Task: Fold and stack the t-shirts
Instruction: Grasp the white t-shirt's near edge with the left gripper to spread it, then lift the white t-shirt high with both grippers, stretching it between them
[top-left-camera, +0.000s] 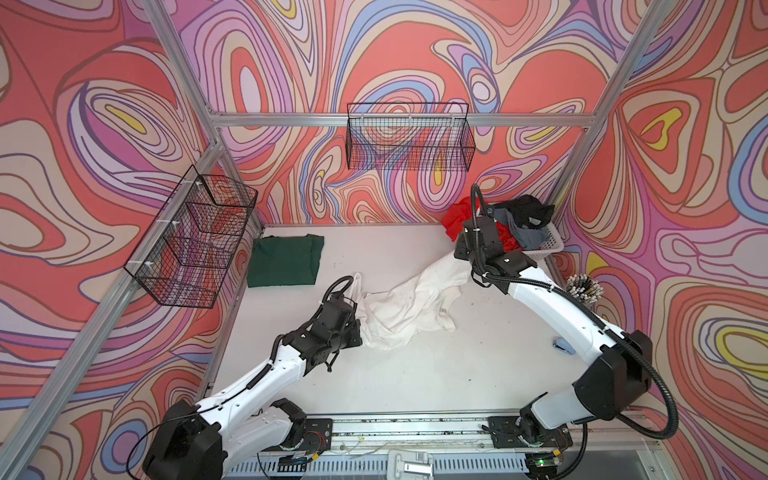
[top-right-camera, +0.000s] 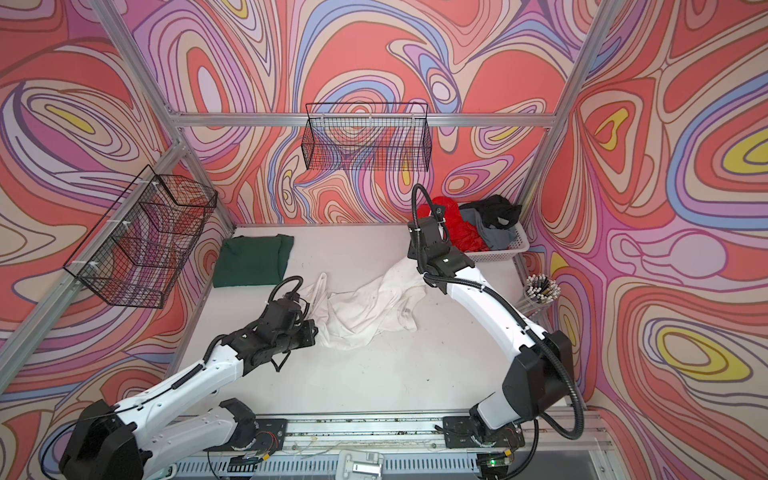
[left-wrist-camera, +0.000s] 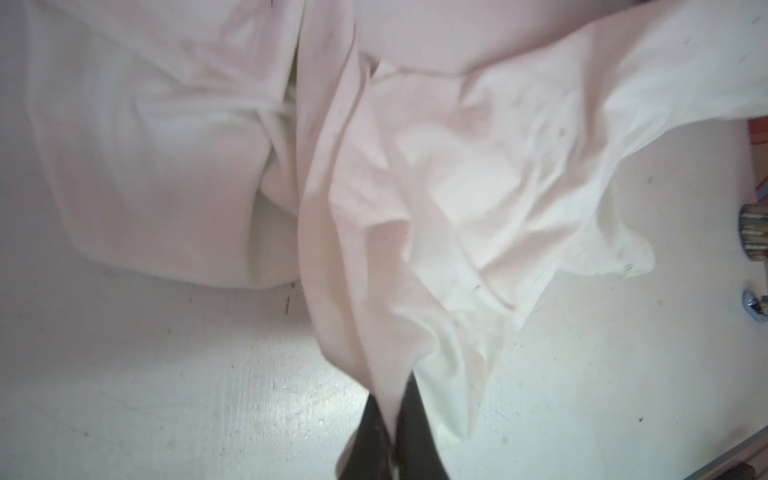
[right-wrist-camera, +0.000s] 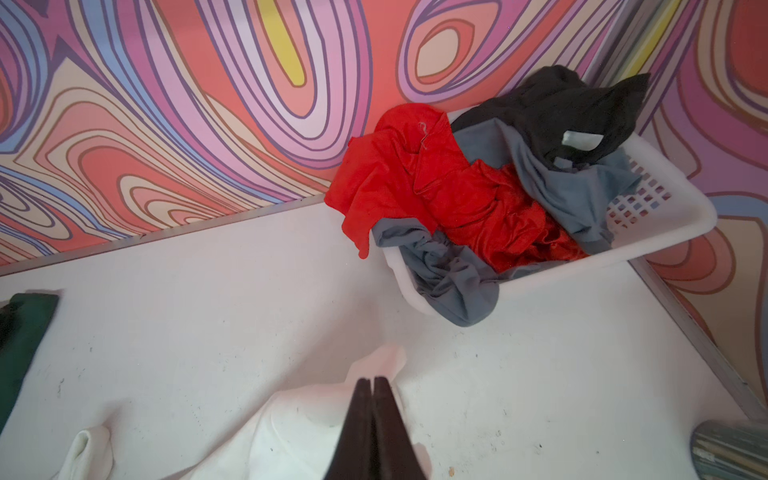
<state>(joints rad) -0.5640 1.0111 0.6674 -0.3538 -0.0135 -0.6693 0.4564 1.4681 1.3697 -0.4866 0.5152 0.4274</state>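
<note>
Pale tabletop (top-left-camera: 415, 374) — white t-shirt (top-left-camera: 407, 307) rumpled, faintly speckled.

Both top views: bright, even, diffuse light; I see no hard source. Faint soft shadows lie under my arms on the surface (top-left-camera: 415, 374). The frame rails (top-left-camera: 291, 120) splay steeply toward the corners, a wide-lens look.

Left wrist view: soft overall. The white t-shirt (left-wrist-camera: 457, 187) is smeared, with a pinkish cast in its folds. Mild sheen on the surface. My left tool (left-wrist-camera: 392, 399) is dark and unfocused.

Right wrist view: the basket (right-wrist-camera: 665, 216) is fairly crisp. My right tool (right-wrist-camera: 371, 380) is blurred close up, and the green t-shirt (right-wrist-camera: 25, 340) is smeared at the margin
</note>
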